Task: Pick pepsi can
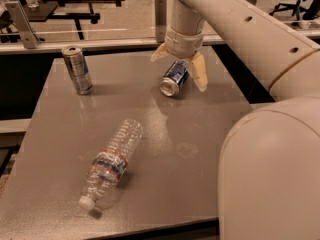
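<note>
pepsi can (173,80): on its side on table (200,134)
gripper (178,72): wide open, fingers (199,73) either side of can, nothing gripped

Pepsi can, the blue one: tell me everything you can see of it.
The short dark-blue aluminium pepsi can, white-marked, lies on its side on the far part of the grey table, silver top end toward the camera. The beige two-finger gripper hangs over it, fingers open, one either side; contact cannot be told.
</note>
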Robot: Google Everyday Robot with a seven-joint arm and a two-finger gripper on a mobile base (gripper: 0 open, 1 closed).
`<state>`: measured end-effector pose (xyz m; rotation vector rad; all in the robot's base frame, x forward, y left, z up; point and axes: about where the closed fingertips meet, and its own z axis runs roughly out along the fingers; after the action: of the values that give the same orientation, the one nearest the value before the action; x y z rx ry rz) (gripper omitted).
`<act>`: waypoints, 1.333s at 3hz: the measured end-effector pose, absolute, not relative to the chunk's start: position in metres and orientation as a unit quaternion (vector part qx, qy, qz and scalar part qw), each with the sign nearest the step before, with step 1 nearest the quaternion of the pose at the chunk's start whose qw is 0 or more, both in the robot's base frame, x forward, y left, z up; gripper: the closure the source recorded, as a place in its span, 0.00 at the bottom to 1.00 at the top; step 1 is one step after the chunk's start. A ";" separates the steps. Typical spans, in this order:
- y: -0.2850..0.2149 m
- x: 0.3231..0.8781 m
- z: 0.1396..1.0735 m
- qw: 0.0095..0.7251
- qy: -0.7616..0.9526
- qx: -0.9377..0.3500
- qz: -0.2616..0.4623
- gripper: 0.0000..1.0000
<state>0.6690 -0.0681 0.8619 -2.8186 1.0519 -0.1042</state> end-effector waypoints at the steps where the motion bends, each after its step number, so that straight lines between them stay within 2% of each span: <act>1: -0.064 0.674 0.855 0.048 0.308 -0.950 -0.027 0.26; 2: -0.062 0.676 0.854 0.044 0.293 -0.955 -0.028 0.48; 3: -0.062 0.665 0.874 0.066 0.306 -0.949 -0.030 0.80; 4: -0.060 0.644 0.908 0.095 0.341 -0.935 -0.030 1.00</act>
<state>0.6440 -0.0605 0.9082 -2.7709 1.0098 -0.0885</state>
